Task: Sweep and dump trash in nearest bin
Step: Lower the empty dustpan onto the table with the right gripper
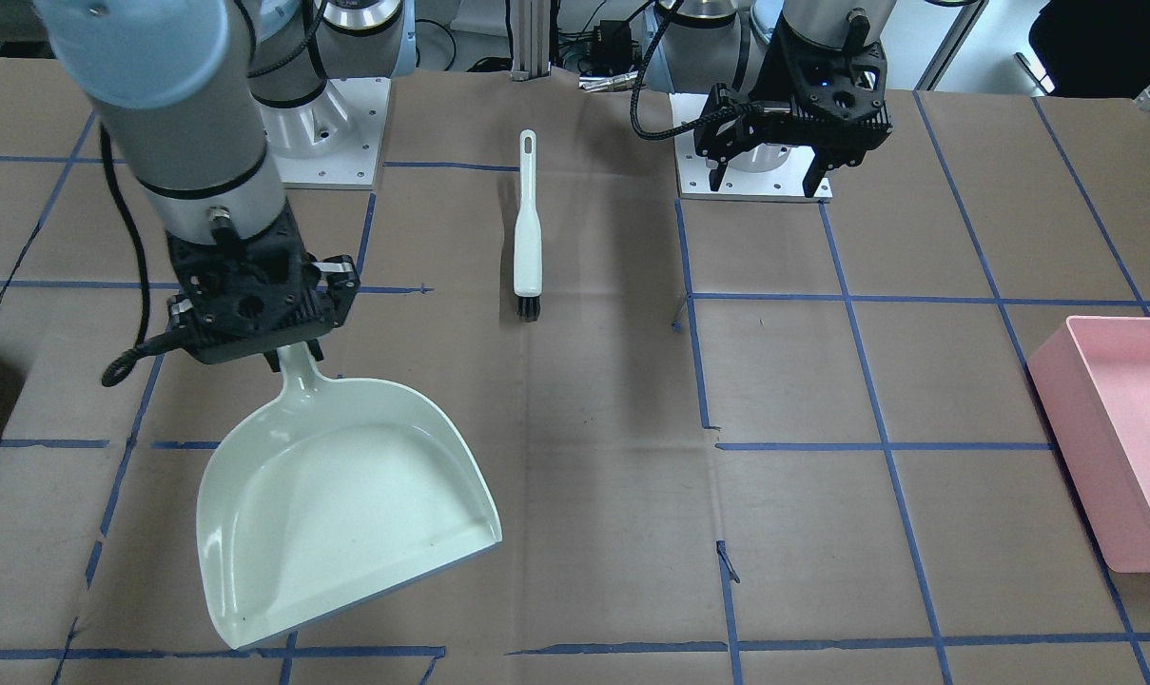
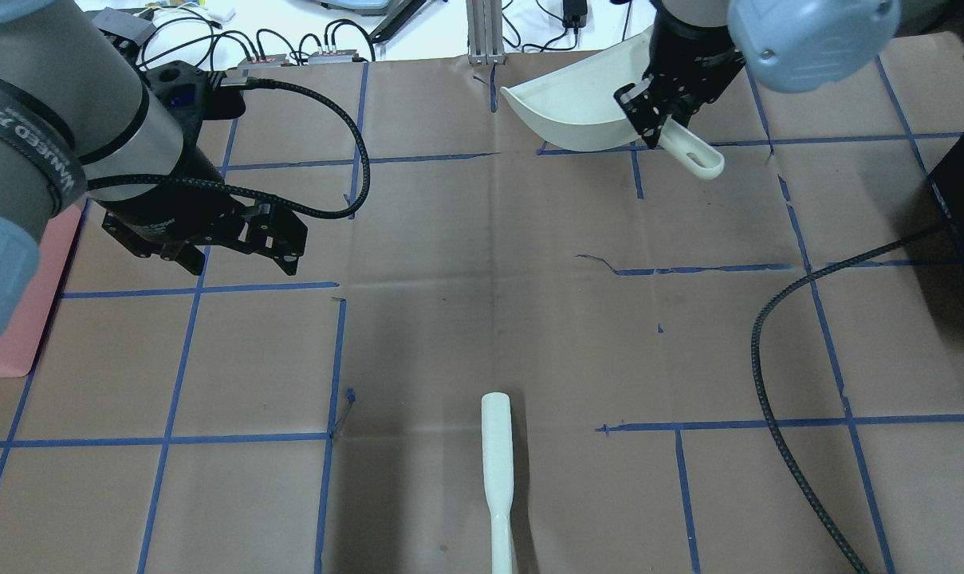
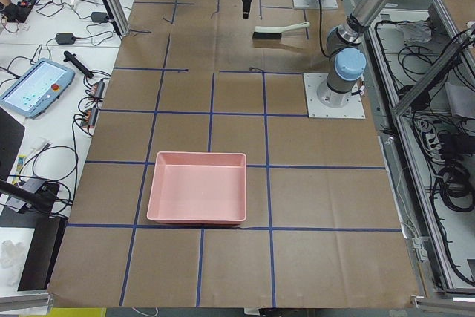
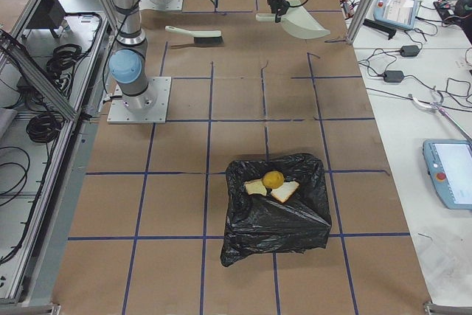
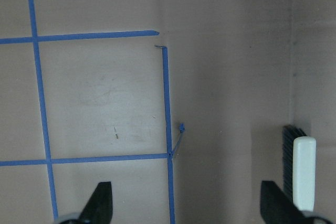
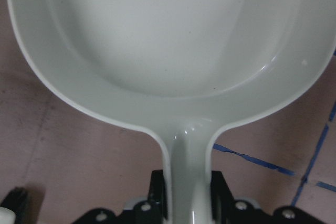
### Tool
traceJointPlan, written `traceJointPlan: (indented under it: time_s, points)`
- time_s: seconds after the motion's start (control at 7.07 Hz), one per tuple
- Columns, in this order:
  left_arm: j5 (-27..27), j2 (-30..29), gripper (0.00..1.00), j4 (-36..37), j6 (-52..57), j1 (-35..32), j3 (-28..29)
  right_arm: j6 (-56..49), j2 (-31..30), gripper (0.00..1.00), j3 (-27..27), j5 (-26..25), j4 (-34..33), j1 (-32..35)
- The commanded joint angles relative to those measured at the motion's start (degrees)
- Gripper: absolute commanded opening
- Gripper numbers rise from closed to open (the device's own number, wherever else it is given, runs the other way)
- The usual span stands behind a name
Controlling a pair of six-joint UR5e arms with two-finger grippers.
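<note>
Bread pieces (image 4: 285,192), torn and white, and small yellow lump (image 4: 273,179) lie in black plastic bag (image 4: 273,219). Right pincer (image 6: 190,190) squeezes white plastic dustpan (image 1: 346,514) by its handle. Left pincer (image 5: 186,195) is wide apart, holding nothing.

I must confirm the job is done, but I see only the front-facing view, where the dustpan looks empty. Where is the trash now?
Observer: The right side view shows the lump and bread pieces in the open black bag.
Operator: Is anything in the pink bin? I see only its corner.
Observer: No, the left side view shows the pink bin whole and empty.
Operator: Does the left claw hold something?
Observer: No, its wrist view shows only table between the open fingers.
</note>
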Motion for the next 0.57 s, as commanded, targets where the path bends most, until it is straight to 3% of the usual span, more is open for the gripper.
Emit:
traceJointPlan:
  time_s: [0.0, 0.42]
  points:
    - [-0.04, 0.08, 1.00, 0.24, -0.60, -0.02, -0.04, 14.48, 5.69, 0.01, -2.81, 0.45, -1.37, 6.37]
    - [-0.22, -0.09, 1.00, 0.77, -0.16, -0.02, -0.39, 23.33, 13.26, 0.01, -6.25, 0.28, -5.23, 12.44]
